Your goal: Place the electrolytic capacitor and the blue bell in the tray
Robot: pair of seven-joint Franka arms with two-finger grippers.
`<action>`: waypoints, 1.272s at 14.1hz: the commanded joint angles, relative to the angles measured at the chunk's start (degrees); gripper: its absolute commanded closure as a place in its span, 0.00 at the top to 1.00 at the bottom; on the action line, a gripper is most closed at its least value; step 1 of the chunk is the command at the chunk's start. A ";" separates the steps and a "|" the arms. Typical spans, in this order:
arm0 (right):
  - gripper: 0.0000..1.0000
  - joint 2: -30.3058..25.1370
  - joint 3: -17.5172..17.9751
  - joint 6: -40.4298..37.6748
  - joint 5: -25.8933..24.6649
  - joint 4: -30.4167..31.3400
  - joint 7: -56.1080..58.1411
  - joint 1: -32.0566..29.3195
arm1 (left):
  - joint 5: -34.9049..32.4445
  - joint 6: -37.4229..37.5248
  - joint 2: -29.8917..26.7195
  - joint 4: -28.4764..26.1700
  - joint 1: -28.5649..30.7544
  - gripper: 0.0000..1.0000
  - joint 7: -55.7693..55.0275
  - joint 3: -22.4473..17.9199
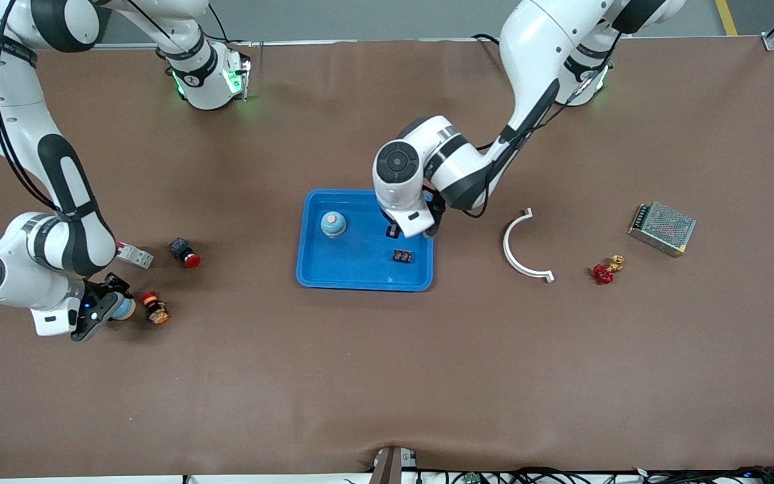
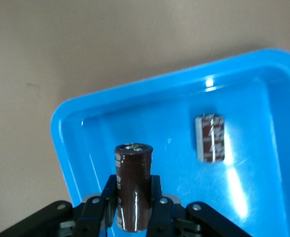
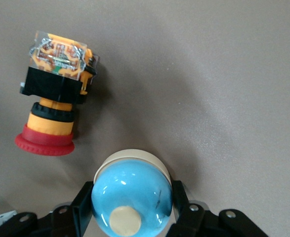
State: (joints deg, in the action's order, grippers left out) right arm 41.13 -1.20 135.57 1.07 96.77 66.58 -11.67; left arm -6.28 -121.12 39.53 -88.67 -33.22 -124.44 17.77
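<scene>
Front view: one bell and one capacitor already in tray. Left gripper over tray, jaws tight on second capacitor. Right gripper near table's right-arm end, jaws snug around blue bell. Both left to drop.

No text, brand, number or sign can be read with confidence in any view. The lying electrolytic capacitor in the tray carries a pale stripe and printed markings on its sleeve, too blurred to make out. The capacitor held in the left gripper shows a faint pale label patch near its top edge, illegible. The small dark component in the tray shows reddish digit-like marks, unresolved. The push-button switch has a clear back with orange parts; no lettering discernible. The metal mesh box shows no readable label.
</scene>
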 commanded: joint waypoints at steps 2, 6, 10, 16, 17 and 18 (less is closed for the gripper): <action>0.33 -0.08 1.02 -0.57 0.69 -0.70 0.22 -0.98 | 0.83 -1.22 0.89 0.08 -0.79 0.00 -1.51 -0.02; 0.33 -1.14 1.02 -6.97 1.39 -2.80 -0.22 -0.81 | 0.83 -1.93 2.21 -0.80 -1.23 0.00 -2.73 -0.11; 0.33 -2.02 1.02 -12.77 1.30 -7.02 -3.73 0.33 | 0.83 -3.95 2.21 -2.73 -0.62 0.00 -5.19 -0.20; 0.32 -7.11 0.85 -19.89 0.34 -7.56 -17.33 4.81 | 0.83 -6.41 2.48 -5.54 0.35 0.00 -6.69 -0.55; 0.32 -7.81 0.76 -20.60 0.33 -7.56 -19.36 5.69 | 0.74 -6.59 2.74 -5.55 0.35 0.00 -6.69 -0.63; 0.32 -8.34 0.85 -20.96 0.33 -7.56 -20.95 6.22 | 0.74 -6.85 2.92 -5.63 0.35 0.00 -6.78 -0.72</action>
State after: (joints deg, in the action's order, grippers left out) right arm 34.95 -0.19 116.06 1.82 88.44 49.56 -6.71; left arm -6.28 -126.75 42.63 -93.41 -32.80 -130.58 17.31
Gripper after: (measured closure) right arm 0.330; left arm 0.700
